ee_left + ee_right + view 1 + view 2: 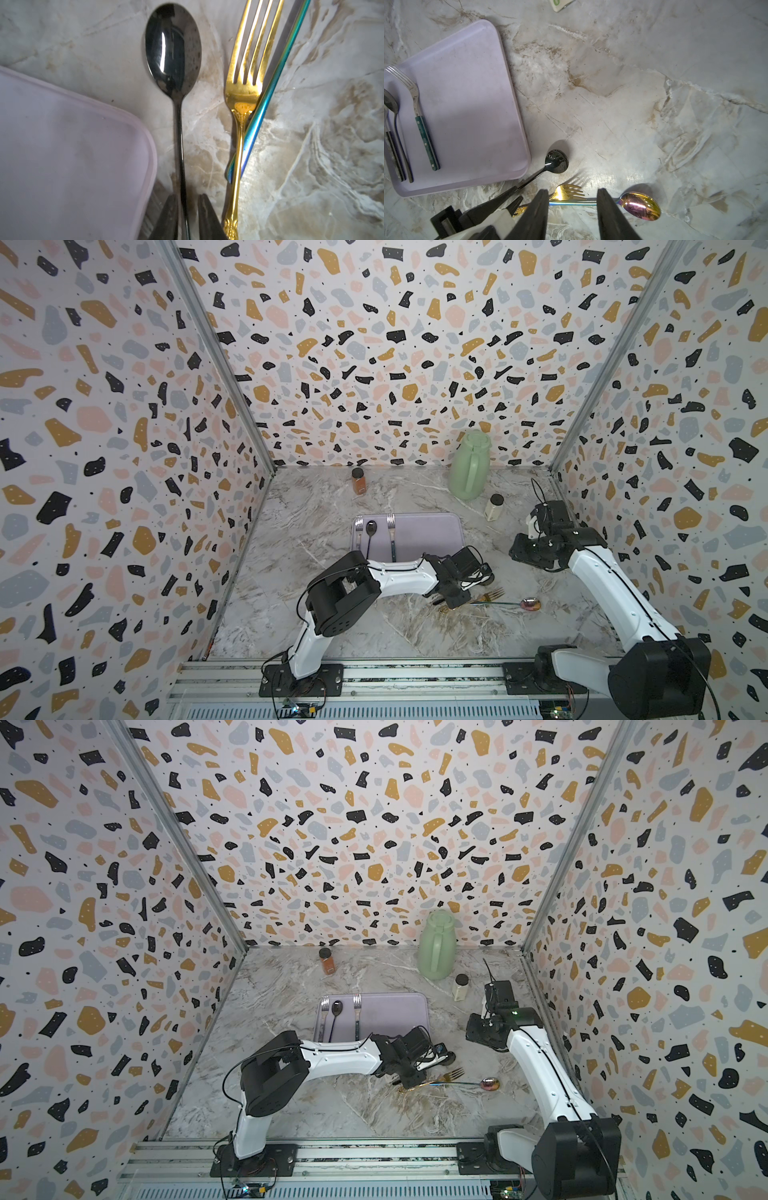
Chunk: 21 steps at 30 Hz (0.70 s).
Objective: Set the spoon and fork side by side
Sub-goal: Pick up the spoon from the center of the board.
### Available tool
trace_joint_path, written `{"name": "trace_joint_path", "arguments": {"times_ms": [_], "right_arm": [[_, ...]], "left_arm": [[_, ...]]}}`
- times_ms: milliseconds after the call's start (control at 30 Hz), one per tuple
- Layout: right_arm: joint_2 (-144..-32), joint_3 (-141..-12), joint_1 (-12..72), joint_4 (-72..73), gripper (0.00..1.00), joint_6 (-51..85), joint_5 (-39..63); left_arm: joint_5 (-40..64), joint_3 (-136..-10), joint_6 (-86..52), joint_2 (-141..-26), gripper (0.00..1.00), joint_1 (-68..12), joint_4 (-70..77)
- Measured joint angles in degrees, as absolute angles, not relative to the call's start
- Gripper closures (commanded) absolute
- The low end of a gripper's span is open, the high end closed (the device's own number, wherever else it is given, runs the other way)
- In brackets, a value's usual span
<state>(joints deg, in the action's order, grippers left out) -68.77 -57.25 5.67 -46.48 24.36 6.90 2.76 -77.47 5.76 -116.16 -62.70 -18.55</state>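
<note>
A black spoon (173, 45) lies on the marble beside a gold fork (245, 83), both pointing the same way. My left gripper (187, 197) straddles the black spoon's thin handle; one finger touches it and a narrow gap shows on the other side. A rainbow-coloured spoon (641, 205) lies with its handle crossing under the gold fork (566, 193). In a top view the gold fork (492, 595) and rainbow spoon (530, 604) sit just right of the left gripper (454, 603). My right gripper (572, 190) hangs open above them, holding nothing.
A lilac tray (432, 531) sits behind the left arm, carrying a fork (391, 531), a dark spoon (370, 529) and another fork (358, 526) along its left side. A green jug (469, 466), an orange spice jar (358, 481) and a white bottle (494, 506) stand near the back.
</note>
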Motion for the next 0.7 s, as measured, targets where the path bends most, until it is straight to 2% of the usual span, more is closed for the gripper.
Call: {"name": "trace_joint_path", "arguments": {"times_ms": [133, 300, 700], "right_arm": [[-68.8, -57.3, 5.6, -46.4, 0.56, 24.4, 7.0], [-68.8, -57.3, 5.6, -46.3, 0.56, 24.4, 7.2], [-68.8, -57.3, 5.5, -46.3, 0.57, 24.3, 8.0]], "left_arm": [[2.3, -76.7, 5.3, -116.2, 0.71, -62.7, -18.1], [1.6, -76.7, 5.2, -116.2, 0.7, -62.7, -17.9], [2.5, -78.8, 5.1, -118.3, 0.81, -62.6, -16.7]]}}
